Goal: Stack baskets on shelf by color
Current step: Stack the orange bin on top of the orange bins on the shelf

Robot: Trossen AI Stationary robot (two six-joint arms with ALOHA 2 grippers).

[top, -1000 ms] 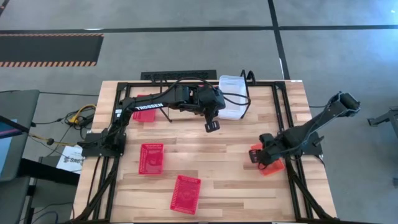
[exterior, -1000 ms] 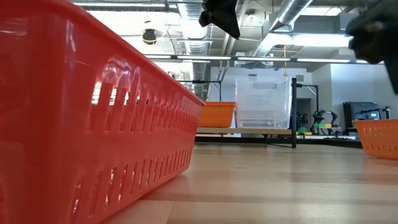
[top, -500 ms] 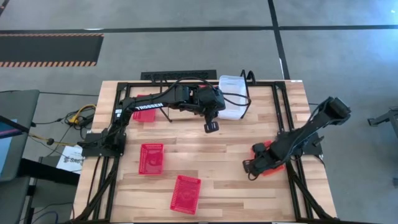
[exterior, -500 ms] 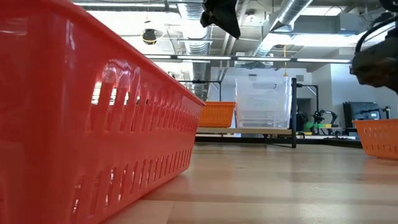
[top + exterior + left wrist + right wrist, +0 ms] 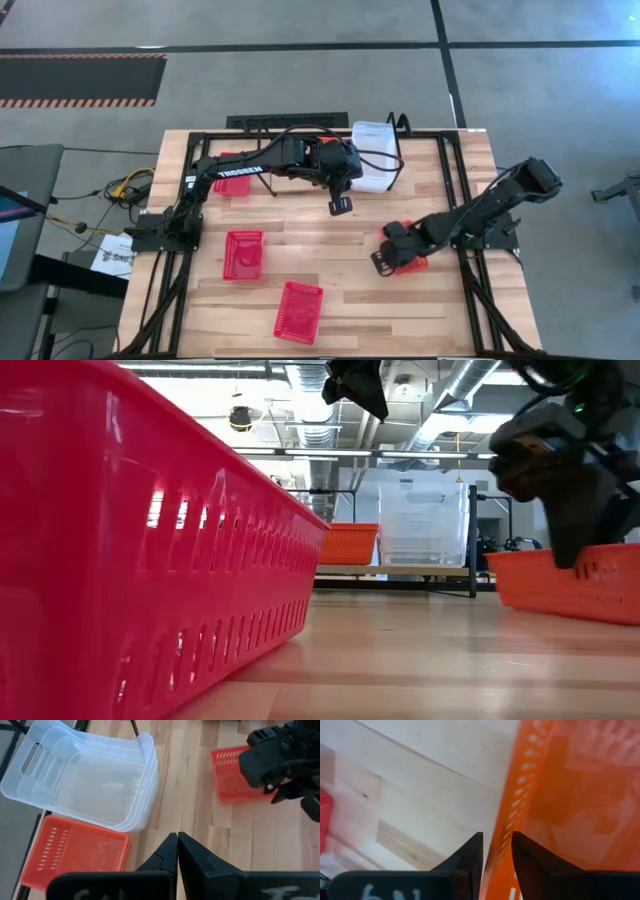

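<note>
My right gripper (image 5: 383,258) is part open at an orange basket (image 5: 411,256) at the table's right middle; the left wrist view shows the same gripper (image 5: 270,762) over this basket (image 5: 231,782). My left gripper (image 5: 341,205) hangs shut and empty above the table's centre, in front of the shelf (image 5: 401,122). A stack of clear baskets (image 5: 85,785) sits on the shelf, with another orange basket (image 5: 75,852) beside it. Two red baskets (image 5: 243,253) (image 5: 299,311) lie flat on the near left of the table. My right gripper has the orange basket's side wall (image 5: 501,847) between its two fingers, one finger (image 5: 525,855) inside the basket and the other outside. The fingers come steeply from above, at the basket's end toward the table's left. Whether the basket is clear of the table, I cannot tell.
A further red or orange basket (image 5: 231,173) lies at the back left, partly under the left arm. The black frame (image 5: 455,190) bearing the arms runs along the table's sides. In the low view a red basket (image 5: 150,560) fills the near left.
My right gripper has sunk and gone toward the table's left, rolling its wrist. The orange basket has shifted with it toward the table's middle and now looms larger in the low view.
</note>
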